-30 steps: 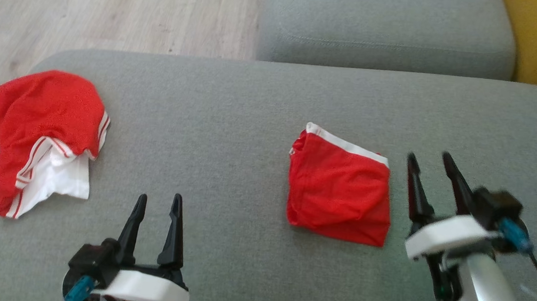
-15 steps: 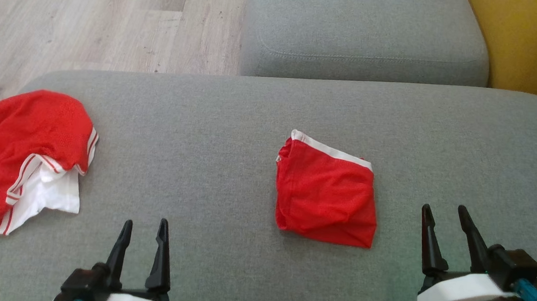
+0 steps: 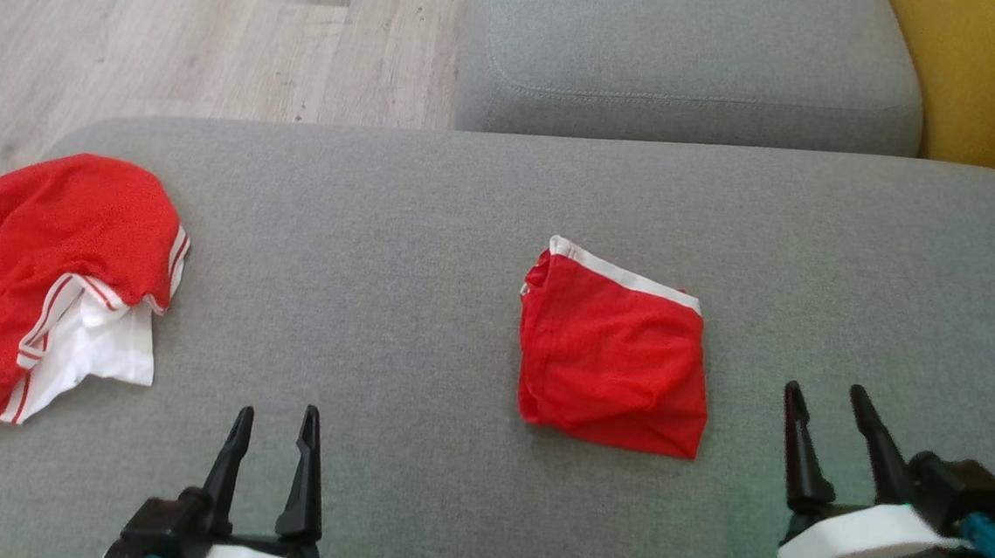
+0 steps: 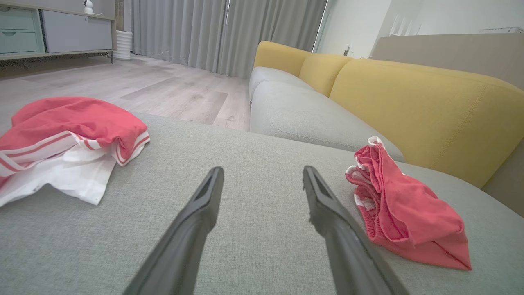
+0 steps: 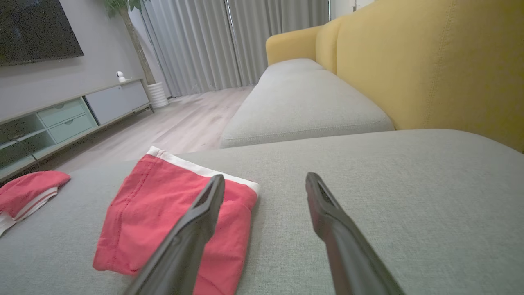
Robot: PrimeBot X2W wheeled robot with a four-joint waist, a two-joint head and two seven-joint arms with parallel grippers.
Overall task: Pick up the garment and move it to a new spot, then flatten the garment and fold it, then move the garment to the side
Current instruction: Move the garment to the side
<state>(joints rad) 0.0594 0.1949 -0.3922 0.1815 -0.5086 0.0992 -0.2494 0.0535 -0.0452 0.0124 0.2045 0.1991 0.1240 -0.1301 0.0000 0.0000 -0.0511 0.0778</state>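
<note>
While the folded red garment has kept its place just right of the middle of the grey seat cushion, the right gripper has drawn back from beside the garment's right edge toward the cushion's near right corner, and the left gripper has sunk lower at the cushion's near edge; both stand with fingers spread wide and nothing between them; that retreat suggests the fold is done and let go, with perhaps only the move aside left, or the crumpled red-and-white garment at the cushion's left end to come next; the folded piece is a thin, fine knit, roughly square, with a white band along its far edge and soft ridges at its left fold; the crumpled one is humped and limp, striped at its hems; the cushion is coarse woven cloth, rounded at its corners.
</note>
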